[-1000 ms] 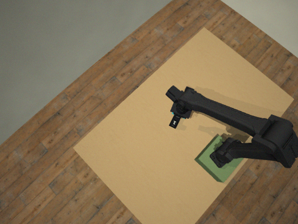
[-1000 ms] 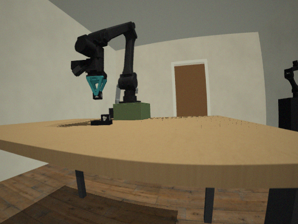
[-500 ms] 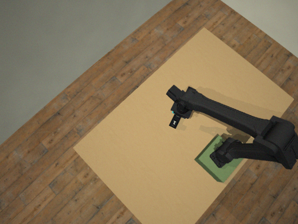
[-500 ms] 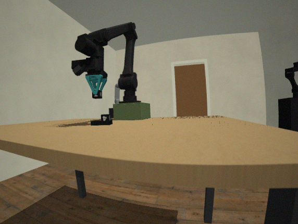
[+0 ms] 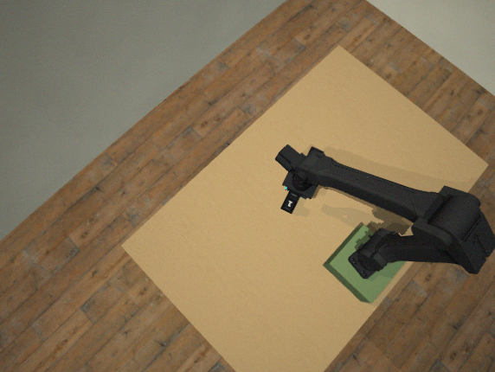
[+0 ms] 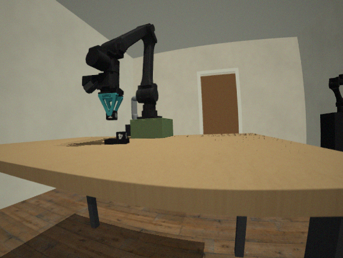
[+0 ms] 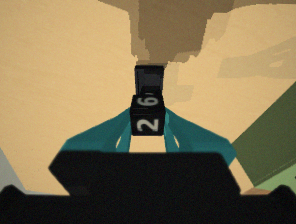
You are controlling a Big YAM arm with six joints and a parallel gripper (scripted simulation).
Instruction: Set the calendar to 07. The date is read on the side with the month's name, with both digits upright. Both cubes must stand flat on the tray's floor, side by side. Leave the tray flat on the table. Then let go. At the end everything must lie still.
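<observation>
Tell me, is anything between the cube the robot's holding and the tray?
Nothing visible is in the way. Just air separates the held cube from the tray's bare part, beside the other cube.

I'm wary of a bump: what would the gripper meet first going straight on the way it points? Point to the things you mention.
Probably the open part of the tray (image 5: 293, 197) (image 6: 110, 141) (image 7: 149, 79), met by the held cube (image 6: 111, 116) (image 7: 147, 122); depth is unclear, so clipping the seated cube (image 5: 289, 203) (image 6: 121, 136) can't be excluded.
</observation>
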